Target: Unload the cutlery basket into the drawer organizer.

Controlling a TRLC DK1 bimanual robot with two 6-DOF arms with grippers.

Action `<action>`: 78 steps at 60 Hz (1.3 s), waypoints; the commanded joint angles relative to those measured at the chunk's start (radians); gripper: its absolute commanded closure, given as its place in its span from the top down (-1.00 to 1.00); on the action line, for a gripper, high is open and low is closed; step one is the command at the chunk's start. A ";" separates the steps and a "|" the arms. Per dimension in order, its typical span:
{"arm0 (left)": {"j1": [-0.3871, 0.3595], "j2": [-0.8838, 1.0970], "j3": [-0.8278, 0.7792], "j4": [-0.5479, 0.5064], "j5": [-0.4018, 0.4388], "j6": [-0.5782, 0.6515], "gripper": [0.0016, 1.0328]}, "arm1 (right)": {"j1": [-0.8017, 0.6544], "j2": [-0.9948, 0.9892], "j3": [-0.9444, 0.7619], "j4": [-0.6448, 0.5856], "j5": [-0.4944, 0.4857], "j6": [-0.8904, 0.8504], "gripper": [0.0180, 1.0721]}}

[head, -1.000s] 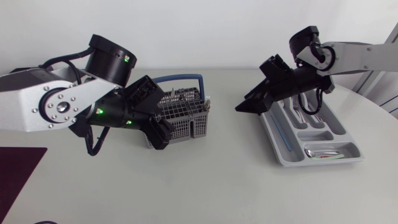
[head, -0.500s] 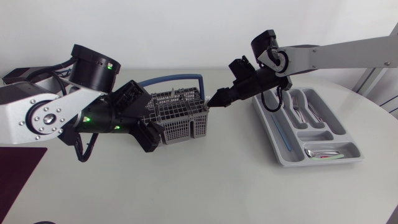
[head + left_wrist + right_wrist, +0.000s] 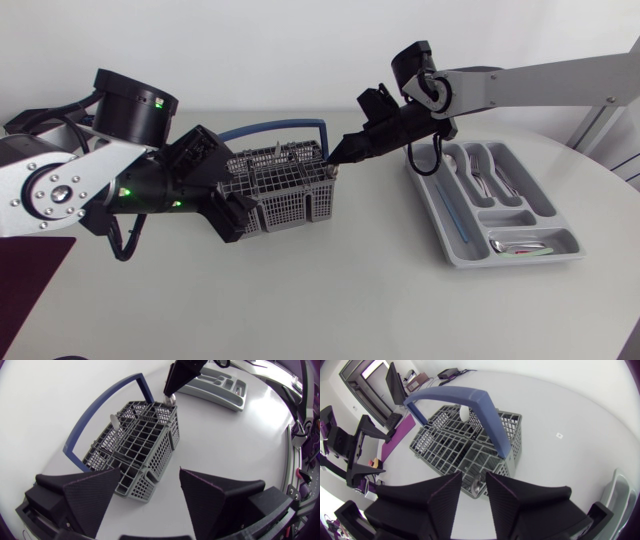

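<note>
My right jaws stand slightly apart over the corner of the grey cutlery basket (image 3: 290,190) nearest the drawer organizer (image 3: 437,215), with a silver spoon's bowl (image 3: 476,484) rising between them. My left jaws are spread wide at the basket's opposite end, its corner between them; I cannot tell whether they touch it. The basket sits mid-worktop (image 3: 350,300), well apart from the organizer, which holds some cutlery (image 3: 480,175)
</note>
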 commanded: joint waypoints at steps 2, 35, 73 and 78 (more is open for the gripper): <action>0.006 -0.019 -0.027 0.005 -0.004 0.015 0.90 | 0.013 0.041 0.030 -0.004 0.004 0.031 -0.48; -0.002 -0.030 -0.030 -0.002 -0.004 0.008 0.90 | 0.010 0.043 0.018 -0.045 0.001 0.006 -0.89; 0.004 -0.076 -0.071 -0.007 -0.004 0.008 0.90 | 0.062 -0.175 -0.042 -0.088 0.028 -0.004 -0.89; 0.004 -0.083 -0.070 -0.013 -0.006 0.008 0.90 | 0.062 -0.213 -0.063 -0.088 0.036 -0.006 -0.89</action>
